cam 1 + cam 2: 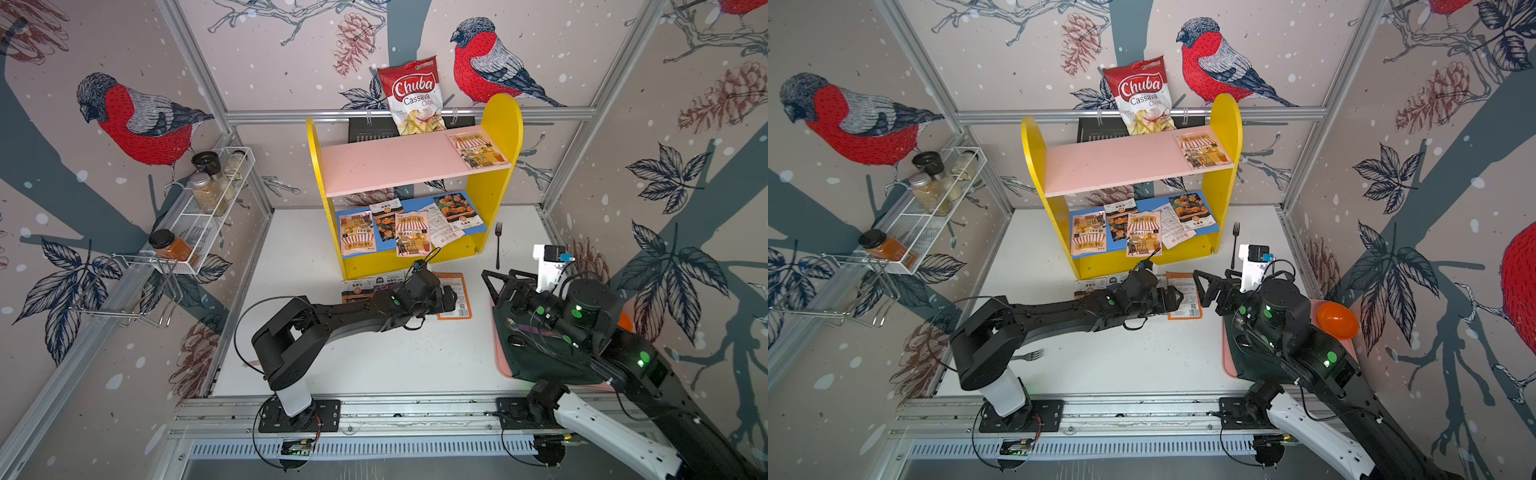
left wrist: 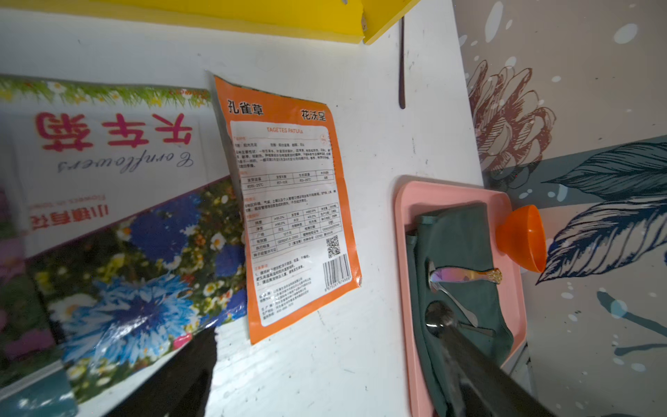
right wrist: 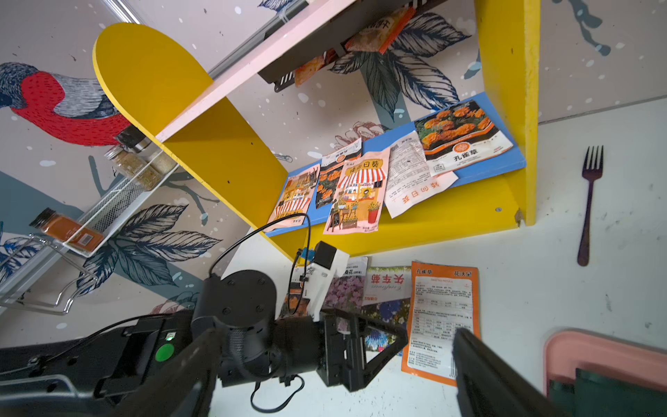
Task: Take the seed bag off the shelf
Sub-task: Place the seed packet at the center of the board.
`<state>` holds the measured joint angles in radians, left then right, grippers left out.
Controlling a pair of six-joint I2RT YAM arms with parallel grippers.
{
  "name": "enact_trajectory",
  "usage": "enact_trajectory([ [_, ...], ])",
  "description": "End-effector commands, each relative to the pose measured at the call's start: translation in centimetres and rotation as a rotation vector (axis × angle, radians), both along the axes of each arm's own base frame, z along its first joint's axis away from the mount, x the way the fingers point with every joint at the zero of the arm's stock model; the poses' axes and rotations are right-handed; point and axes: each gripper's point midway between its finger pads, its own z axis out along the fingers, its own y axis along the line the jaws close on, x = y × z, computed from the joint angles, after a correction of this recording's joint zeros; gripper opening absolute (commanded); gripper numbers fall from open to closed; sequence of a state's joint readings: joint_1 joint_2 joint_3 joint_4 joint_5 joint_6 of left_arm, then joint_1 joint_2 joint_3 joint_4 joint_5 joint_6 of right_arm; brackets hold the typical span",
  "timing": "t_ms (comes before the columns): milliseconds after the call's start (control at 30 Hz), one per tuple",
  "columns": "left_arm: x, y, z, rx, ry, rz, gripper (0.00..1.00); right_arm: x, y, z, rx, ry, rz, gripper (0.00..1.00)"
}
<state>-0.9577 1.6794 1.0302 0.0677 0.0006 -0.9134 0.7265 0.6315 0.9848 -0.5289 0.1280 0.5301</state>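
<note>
Orange-edged seed bag (image 2: 292, 202) lies flat on the white table (image 1: 374, 365), off the shelf (image 1: 505, 124).
Nearest me, the left gripper (image 1: 451, 299) hangs just over that bag, jaws spread wide and gripping nothing. The right gripper (image 1: 496, 286), much higher up and to the right, gapes empty too. Other flower packets (image 3: 386, 289) lie next to the bag along the shelf's foot. Further back, five shelf packets (image 1: 411, 232) cover the blue lower board (image 3: 505, 164), and a single packet (image 1: 478, 150) sits at the right end of the pink upper board (image 1: 374, 166).
</note>
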Motion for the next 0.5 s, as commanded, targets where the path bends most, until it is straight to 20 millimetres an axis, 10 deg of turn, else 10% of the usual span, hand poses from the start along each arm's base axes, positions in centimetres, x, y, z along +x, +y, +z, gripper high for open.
enact_trajectory([
  [0,-0.8,0.6,2.2,0.028,-0.067,-0.068,0.96,1.4,-1.2,2.0,0.016,-0.048,-0.11,1.0],
  [467,-3.8,4.6,14.5,-0.085,-0.35,-0.166,0.99,7.6,0.2,8.9,-0.19,-0.204,-0.198,1.0],
])
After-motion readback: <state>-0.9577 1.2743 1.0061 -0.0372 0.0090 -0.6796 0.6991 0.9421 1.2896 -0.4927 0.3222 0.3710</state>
